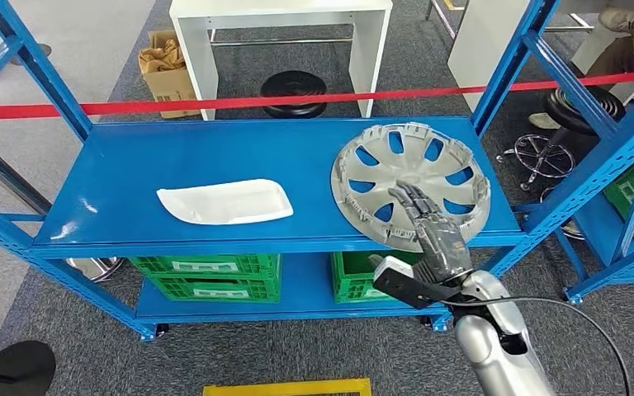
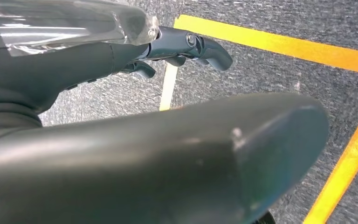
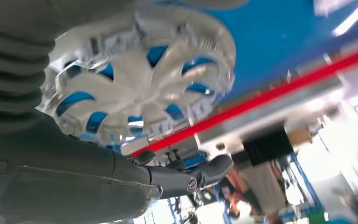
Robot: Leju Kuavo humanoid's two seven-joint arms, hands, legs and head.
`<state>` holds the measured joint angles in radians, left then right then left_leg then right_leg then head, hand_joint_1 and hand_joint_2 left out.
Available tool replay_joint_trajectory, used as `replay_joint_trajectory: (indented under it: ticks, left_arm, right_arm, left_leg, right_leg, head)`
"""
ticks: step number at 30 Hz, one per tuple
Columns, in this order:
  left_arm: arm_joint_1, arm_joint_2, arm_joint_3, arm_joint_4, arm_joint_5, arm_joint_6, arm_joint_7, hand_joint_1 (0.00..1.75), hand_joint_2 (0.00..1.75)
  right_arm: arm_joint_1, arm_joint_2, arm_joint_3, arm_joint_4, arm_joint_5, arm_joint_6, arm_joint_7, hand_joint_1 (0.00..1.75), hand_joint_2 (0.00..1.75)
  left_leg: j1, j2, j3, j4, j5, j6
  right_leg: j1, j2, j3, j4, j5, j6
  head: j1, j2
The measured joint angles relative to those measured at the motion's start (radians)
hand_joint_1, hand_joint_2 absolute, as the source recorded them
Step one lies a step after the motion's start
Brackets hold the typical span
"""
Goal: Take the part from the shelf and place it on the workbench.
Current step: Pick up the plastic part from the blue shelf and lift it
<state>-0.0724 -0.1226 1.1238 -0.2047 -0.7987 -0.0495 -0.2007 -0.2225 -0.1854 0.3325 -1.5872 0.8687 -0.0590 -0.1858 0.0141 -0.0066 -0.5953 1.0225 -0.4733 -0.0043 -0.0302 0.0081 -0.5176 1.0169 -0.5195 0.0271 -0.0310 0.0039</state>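
Reaching over the shelf's front edge, the right hand (image 1: 428, 227) lies fingers spread, grasping nothing, above the near rim of the round silver plastic hubcap (image 1: 404, 169), which lies flat at the blue metal shelf's (image 1: 215, 148) right end, just ahead.

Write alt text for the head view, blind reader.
The robot's right hand reaches over a silver hubcap lying flat at the right end of a blue shelf, fingers extended above its near rim. A white plastic panel lies mid-shelf to the left; green crates sit on the tier below, and a red tape barrier crosses behind.
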Motion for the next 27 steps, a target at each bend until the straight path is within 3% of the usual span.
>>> replay_joint_trajectory:
  ticks: [3, 6, 9, 14, 22, 27]
  left_arm:
    - [-0.002, -0.003, 0.0, 0.0, -0.004, -0.002, 0.0, 0.0, 0.0]
    - [-0.002, -0.005, 0.0, 0.001, -0.007, -0.003, 0.0, 0.0, 0.0]
    - [-0.002, -0.005, 0.0, 0.0, -0.012, -0.004, 0.0, 0.0, 0.0]
    - [-0.002, -0.005, 0.0, 0.0, -0.025, -0.007, 0.0, 0.0, 0.0]
    - [-0.002, -0.005, 0.0, 0.001, -0.031, -0.008, 0.0, 0.0, 0.0]
    - [-0.001, -0.005, 0.0, 0.001, -0.04, -0.013, -0.002, 0.0, 0.0]
  right_arm:
    - [0.004, -0.009, 0.023, 0.011, 0.025, 0.009, 0.011, 0.0, 1.75]
    - [0.004, -0.015, 0.036, 0.022, 0.033, 0.013, 0.013, 0.0, 1.75]
    - [0.0, -0.025, 0.056, 0.045, 0.08, 0.005, 0.015, 0.0, 1.75]
    - [-0.028, -0.038, 0.102, 0.123, 0.147, -0.023, 0.022, 0.0, 1.75]
    - [-0.142, -0.044, 0.152, 0.295, 0.148, -0.052, 0.022, 0.0, 1.75]
    - [-0.183, -0.041, 0.173, 0.389, 0.165, -0.117, 0.026, 0.0, 1.75]
  left_leg:
    - [0.004, -0.006, 0.006, -0.005, -0.001, 0.004]
    - [0.001, -0.009, 0.006, -0.005, -0.006, 0.012]
    - [-0.002, -0.008, 0.006, -0.005, -0.009, 0.015]
    - [-0.003, -0.008, 0.008, -0.005, -0.009, 0.016]
    - [-0.003, -0.006, 0.019, -0.014, -0.009, 0.014]
    - [-0.002, -0.006, 0.021, -0.017, -0.009, 0.014]
  right_leg:
    - [0.002, -0.001, 0.012, -0.014, 0.0, -0.016]
    - [0.002, -0.001, 0.019, -0.025, -0.002, -0.018]
    - [0.002, -0.001, 0.02, -0.029, -0.002, -0.014]
    - [-0.001, -0.001, 0.022, -0.032, -0.002, 0.018]
    - [0.002, -0.001, 0.028, -0.032, -0.003, 0.018]
    - [0.002, -0.001, 0.029, -0.032, -0.003, 0.017]
  head:
    - [0.002, 0.0]
    - [0.002, 0.0]
    - [0.002, 0.0]
    - [0.001, 0.0]
    - [0.001, 0.0]
    - [0.001, 0.0]
